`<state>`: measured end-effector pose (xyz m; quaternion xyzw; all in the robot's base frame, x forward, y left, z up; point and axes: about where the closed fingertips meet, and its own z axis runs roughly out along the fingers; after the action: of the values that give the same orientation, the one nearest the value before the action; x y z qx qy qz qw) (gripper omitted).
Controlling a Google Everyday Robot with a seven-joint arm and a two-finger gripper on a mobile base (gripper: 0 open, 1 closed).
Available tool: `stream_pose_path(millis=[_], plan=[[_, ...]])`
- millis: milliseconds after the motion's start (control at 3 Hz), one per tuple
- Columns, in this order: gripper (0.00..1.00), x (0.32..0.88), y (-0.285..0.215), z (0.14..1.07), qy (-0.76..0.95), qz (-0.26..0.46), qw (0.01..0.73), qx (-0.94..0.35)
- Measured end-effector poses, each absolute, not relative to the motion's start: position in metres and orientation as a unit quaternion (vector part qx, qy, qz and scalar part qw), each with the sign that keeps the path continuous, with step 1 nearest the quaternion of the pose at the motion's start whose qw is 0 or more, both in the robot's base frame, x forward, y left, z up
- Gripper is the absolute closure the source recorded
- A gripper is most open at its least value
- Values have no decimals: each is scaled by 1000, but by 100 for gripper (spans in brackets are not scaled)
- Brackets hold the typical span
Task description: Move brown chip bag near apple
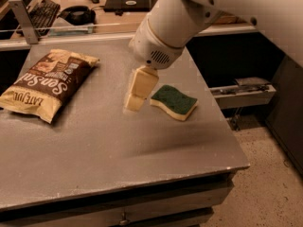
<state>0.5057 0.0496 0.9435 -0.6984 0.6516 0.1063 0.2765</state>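
Observation:
The brown chip bag (49,83) lies flat at the left of the grey table (118,150), dark brown in the middle with white lettering and tan ends. My gripper (137,91) hangs over the middle of the table, right of the bag and just left of the sponge, apart from both. The white arm (165,30) reaches in from the upper right. The apple is hidden, most likely behind the arm at the table's far edge.
A green-topped yellow sponge (174,101) lies right of the gripper. A metal post (21,13) stands at the far left corner. Behind the table are a keyboard (42,8), headphones (78,14) and a laptop (125,3). The table's right edge drops to the floor (265,174).

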Motion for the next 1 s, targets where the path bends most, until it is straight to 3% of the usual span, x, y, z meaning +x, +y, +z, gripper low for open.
stream_pose_path(millis=[333, 667, 1000], plan=[[0, 507, 52, 943, 650, 108, 278, -698], [0, 520, 88, 936, 635, 132, 300, -699], [0, 535, 159, 921, 612, 177, 324, -699]])
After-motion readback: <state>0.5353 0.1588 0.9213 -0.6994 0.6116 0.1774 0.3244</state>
